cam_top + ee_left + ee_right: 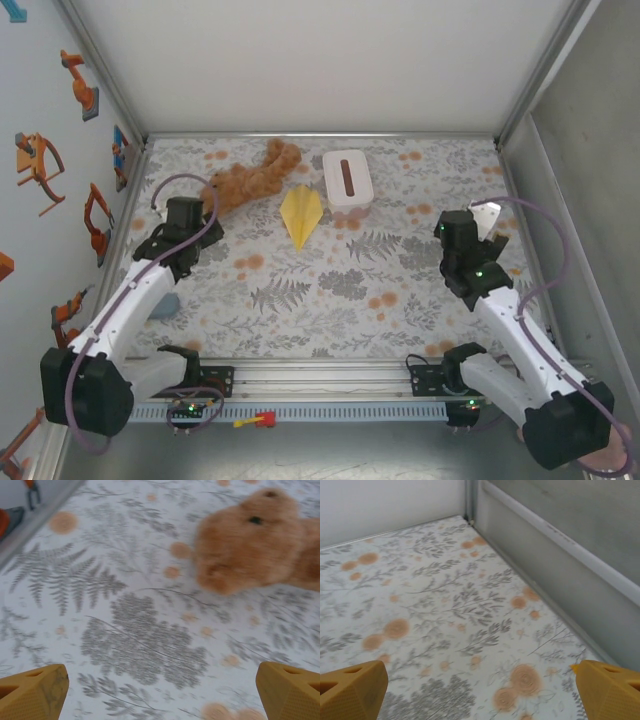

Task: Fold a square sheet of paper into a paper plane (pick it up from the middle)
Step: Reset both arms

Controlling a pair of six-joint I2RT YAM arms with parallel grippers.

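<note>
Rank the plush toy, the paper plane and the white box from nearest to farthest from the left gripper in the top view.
1. Plush toy, just right of the left gripper.
2. Paper plane, mid-table.
3. White box, farther right, toward the back.

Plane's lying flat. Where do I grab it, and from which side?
Probably pinch the plane across its centre crease, toward the narrow nose, coming from above on the near side. It lies flat with the nose pointing to the table's near edge, and the plush toy and box flank its wide tail.
</note>
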